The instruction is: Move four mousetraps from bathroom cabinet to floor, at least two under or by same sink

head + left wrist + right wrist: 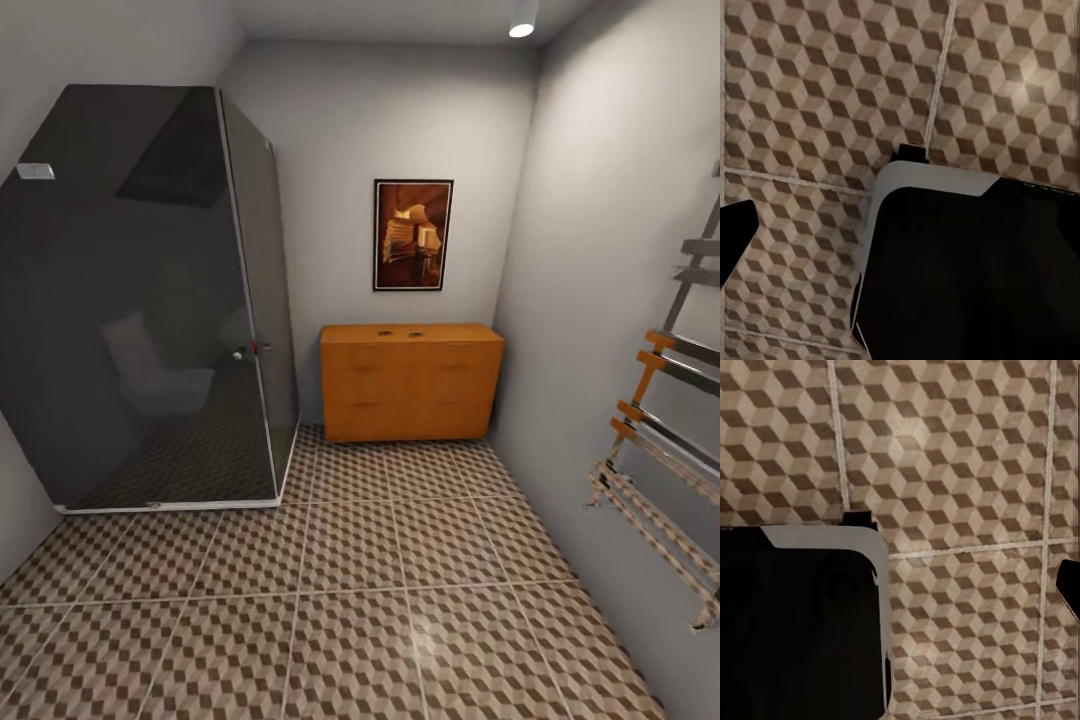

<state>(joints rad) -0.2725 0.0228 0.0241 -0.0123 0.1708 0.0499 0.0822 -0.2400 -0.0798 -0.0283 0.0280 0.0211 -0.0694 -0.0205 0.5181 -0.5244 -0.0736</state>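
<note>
The cabinet, an orange-brown chest of drawers, stands against the far wall under a framed picture, its drawers shut. Two small dark flat things lie on its top, too far off to tell whether they are mousetraps. The bathroom floor with its cube-pattern tiles stretches from me to the cabinet. Both wrist views look down at this floor. The bathroom sink is out of view.
A dark glass shower cubicle fills the left side, its corner reaching toward the cabinet. A chrome towel rail juts from the right wall. My black base with a grey edge shows below each wrist.
</note>
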